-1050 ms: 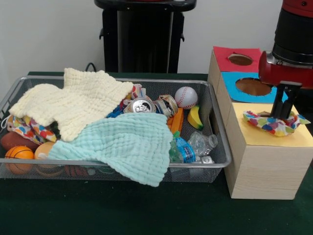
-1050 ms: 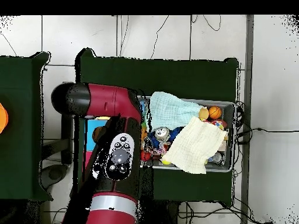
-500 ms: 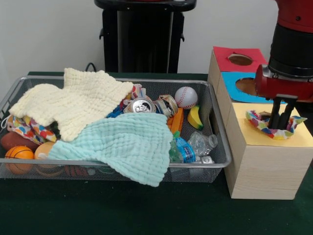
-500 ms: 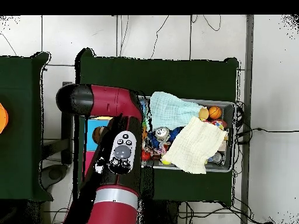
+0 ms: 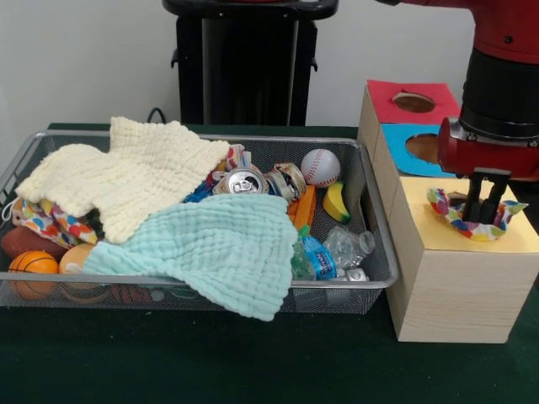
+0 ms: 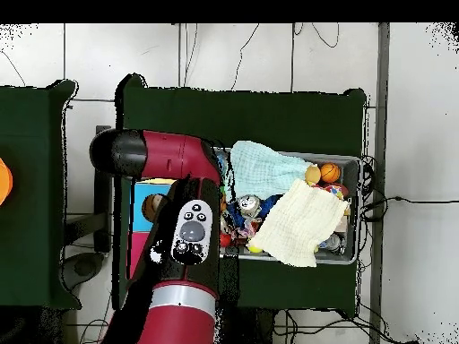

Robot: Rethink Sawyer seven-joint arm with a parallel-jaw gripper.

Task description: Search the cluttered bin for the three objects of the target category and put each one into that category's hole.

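My gripper [image 5: 480,214] stands upright over the yellow-topped box [image 5: 438,240] at the right, fingers close together and sunk into a multicoloured patterned cloth [image 5: 446,204]. The cloth is bunched around the fingers at the yellow box's hole, its edges still spread on the top. A second patterned cloth [image 5: 42,220] lies at the left end of the wire bin [image 5: 202,280], partly under a cream cloth [image 5: 126,172]. A mint cloth [image 5: 219,248] drapes over the bin's front rim. In the overhead view my arm [image 6: 184,233] hides the gripper and most of the boxes.
Behind the yellow box stand a blue-topped box [image 5: 394,139] and a red-topped box [image 5: 383,97], each with a hole. The bin also holds a baseball [image 5: 320,167], a can [image 5: 244,182], a banana [image 5: 336,202], a plastic bottle [image 5: 341,247] and a small basketball [image 5: 32,265].
The gripper has shifted slightly left and lower over the yellow box, and the patterned cloth has drawn in tighter around its fingers. Nothing in the bin moved.
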